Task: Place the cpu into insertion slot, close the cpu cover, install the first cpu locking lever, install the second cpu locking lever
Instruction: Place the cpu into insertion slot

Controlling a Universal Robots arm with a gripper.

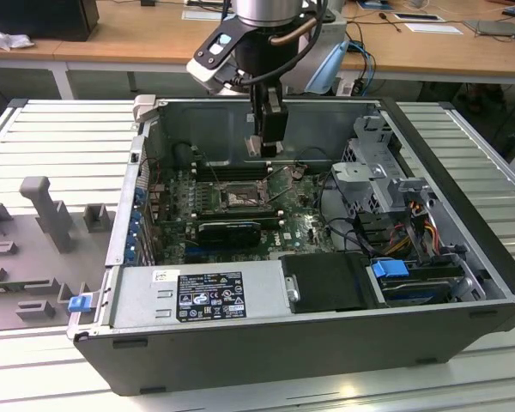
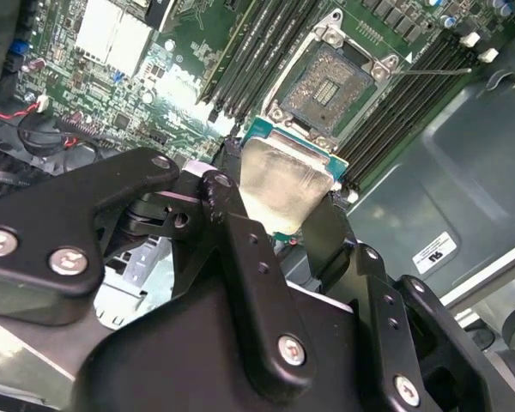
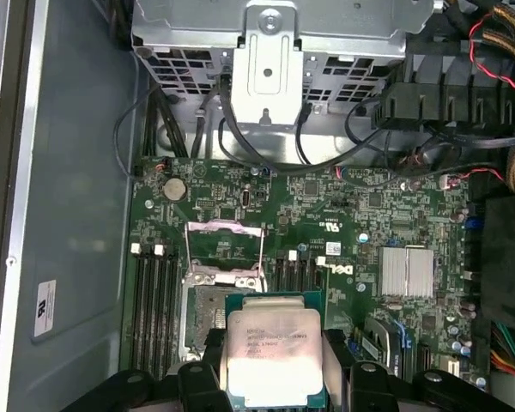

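- One pincer (image 1: 267, 148) is hanging inside an open computer case (image 1: 326, 343), its jaws clamped on two opposite edges of the chip (image 3: 273, 352).
- The chip is hovering above the green board, near the socket (image 2: 330, 81) and not yet in it.
- The cover (image 3: 223, 273) is standing flipped open.
- The first step, placing the chip, is in hand; seating it is likely calling for squaring its edges with the socket frame.

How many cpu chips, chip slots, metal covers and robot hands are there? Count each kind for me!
cpu: 1, gripped in the hand
slot: 1, bare
cover: 1, flipped open
hand: 1
Total: 4
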